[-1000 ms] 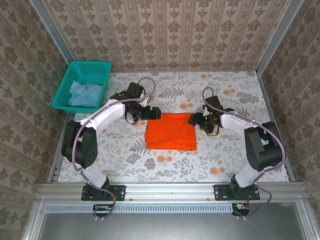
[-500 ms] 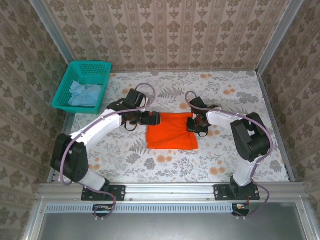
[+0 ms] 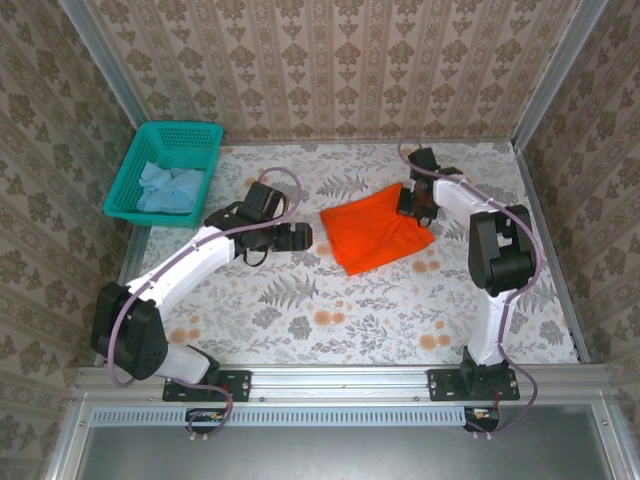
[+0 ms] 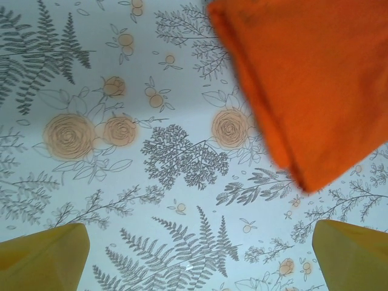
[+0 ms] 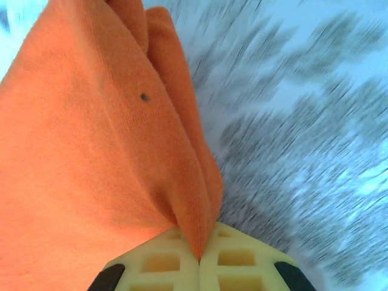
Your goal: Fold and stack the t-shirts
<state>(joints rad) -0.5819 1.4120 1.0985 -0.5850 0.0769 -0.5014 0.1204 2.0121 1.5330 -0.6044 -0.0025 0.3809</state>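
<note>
The orange t-shirt [image 3: 375,230] is lying folded on the flowery table [image 3: 350,310], a little right of the middle in the top view, and it is sitting crooked, with one corner pointing to the lower left. The right hand [image 3: 413,203] is reaching in at the upper right edge of the shirt. Up close in the right wrist view, its yellow fingers [image 5: 157,264] are pressing tight together at the bottom of the frame, and they are pinching a fold of the orange cloth between them - the cloth is bunching up into a ridge right where they are squeezing. The table behind is looking blurry there. The left hand [image 3: 298,235] is hanging over the table just left of the shirt, not touching it. In the left wrist view its two yellow fingertips [image 4: 42,257] are sitting far apart in the bottom corners, spread wide, and nothing is between them but the flower pattern - the orange shirt is filling the upper right of that frame. The light-blue t-shirt [image 3: 168,188] is lying crumpled in the teal basket [image 3: 205,130] at the upper left of the top view, well apart from both hands.
</note>
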